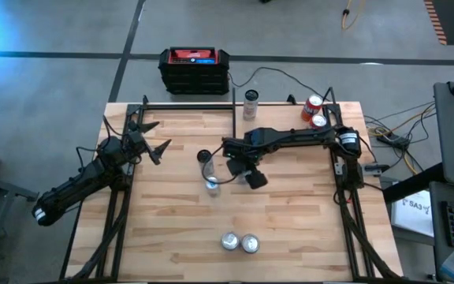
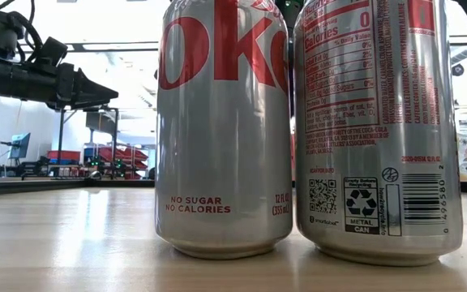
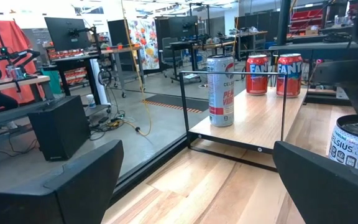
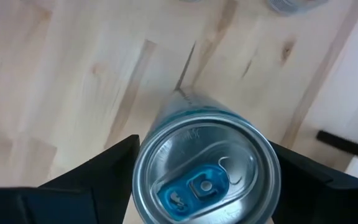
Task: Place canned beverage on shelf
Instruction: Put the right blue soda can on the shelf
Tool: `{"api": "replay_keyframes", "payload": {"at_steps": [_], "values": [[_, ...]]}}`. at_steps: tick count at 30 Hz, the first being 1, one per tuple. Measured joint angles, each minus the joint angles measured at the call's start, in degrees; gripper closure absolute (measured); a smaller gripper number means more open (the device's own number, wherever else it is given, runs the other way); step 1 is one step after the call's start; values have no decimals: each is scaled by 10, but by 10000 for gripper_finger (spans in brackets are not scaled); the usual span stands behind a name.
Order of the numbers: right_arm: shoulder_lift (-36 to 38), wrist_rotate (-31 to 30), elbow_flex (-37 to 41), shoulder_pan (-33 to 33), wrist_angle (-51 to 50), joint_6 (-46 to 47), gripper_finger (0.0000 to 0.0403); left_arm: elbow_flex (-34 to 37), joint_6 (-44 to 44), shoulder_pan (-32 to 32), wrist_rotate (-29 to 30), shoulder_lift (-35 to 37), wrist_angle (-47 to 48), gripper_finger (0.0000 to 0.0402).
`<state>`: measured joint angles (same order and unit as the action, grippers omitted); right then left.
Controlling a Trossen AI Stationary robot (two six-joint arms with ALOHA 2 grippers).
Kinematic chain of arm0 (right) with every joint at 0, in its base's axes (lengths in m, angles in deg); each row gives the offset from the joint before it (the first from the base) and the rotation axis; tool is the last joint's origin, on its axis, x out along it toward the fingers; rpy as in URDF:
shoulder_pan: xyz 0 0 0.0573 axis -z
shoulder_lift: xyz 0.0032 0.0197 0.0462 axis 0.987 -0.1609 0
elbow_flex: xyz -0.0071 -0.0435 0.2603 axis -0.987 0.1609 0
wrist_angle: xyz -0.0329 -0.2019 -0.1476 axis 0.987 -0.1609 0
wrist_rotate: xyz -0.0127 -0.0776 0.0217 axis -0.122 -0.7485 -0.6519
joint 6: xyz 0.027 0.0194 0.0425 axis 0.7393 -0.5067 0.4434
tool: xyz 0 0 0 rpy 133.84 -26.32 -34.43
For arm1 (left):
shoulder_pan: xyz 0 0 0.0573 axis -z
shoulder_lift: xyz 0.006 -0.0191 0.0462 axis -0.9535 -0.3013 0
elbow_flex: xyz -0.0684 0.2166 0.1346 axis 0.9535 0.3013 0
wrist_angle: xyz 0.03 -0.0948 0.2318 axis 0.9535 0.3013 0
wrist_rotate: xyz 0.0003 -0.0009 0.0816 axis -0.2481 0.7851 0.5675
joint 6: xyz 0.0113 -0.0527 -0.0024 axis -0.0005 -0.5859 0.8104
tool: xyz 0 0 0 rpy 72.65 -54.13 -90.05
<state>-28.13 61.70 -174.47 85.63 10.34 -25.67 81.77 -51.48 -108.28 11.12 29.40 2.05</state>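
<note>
Two risks stand out: the right gripper (image 4: 201, 180) grips the can (image 4: 204, 168) with its jaws closed on either side, so an off-centre hold could tip the can on the surface (image 1: 290, 205). Other cans (image 1: 315, 110) already occupy the shelf (image 1: 282, 110) at upper centre of the high view, crowding placement. Right arm reaches from right edge to frame centre, wrist pointing down. Left gripper (image 1: 150, 138) waits at left, jaws wide open, empty.
</note>
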Motion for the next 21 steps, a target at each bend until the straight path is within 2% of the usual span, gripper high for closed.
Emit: {"api": "replay_keyframes", "payload": {"at_steps": [5, 16, 21], "values": [[0, -1, 0, 0, 1, -51, 120, 0, 0, 0, 0, 0, 0, 3], [0, -11, -1, 3, 10, 4, 119, 0, 0, 0, 0, 0, 0, 3], [0, -14, -1, 3, 28, 25, 88, 0, 0, 0, 0, 0, 0, 3]]}}
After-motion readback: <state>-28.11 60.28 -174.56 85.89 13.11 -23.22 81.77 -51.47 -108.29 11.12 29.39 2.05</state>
